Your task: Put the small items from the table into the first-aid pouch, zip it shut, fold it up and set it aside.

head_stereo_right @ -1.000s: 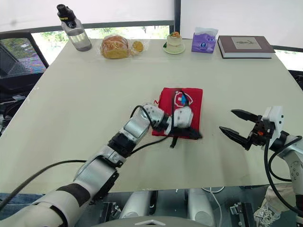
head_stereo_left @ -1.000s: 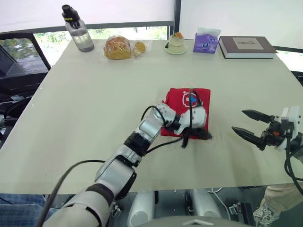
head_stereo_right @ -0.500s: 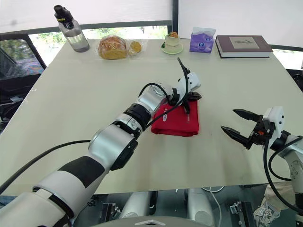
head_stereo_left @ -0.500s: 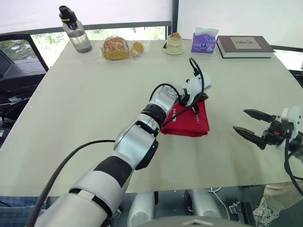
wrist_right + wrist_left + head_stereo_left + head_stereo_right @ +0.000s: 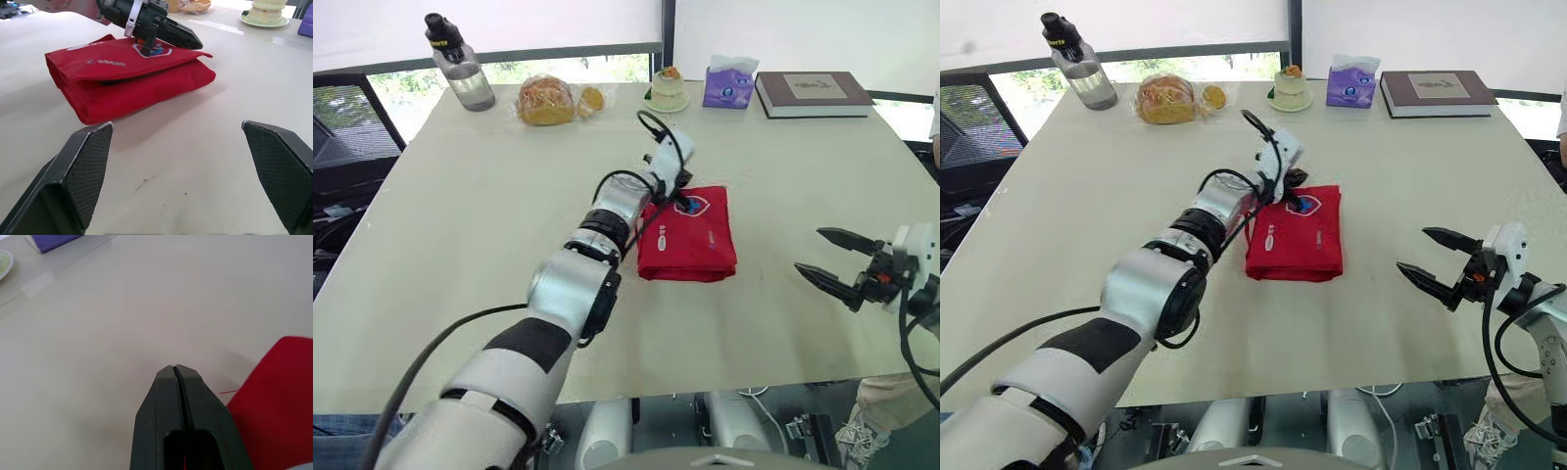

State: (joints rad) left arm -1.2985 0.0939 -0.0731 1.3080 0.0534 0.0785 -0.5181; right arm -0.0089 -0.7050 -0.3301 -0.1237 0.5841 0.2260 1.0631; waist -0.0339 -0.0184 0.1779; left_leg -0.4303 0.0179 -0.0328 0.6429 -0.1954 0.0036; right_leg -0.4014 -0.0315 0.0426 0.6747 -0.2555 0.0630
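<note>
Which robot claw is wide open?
The right gripper, out to the right of the red pouch: its two black fingers are spread far apart. The left gripper, at the pouch's far edge, is pinched shut.

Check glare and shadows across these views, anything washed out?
Left eye view: the white window shade behind the table reads blown out; the table itself is evenly lit. Right wrist view: the red pouch throws a soft shadow on its near side, with sheen on the table towards the plate. Left wrist view: a bright reflected streak near the purple tissue pack.
</note>
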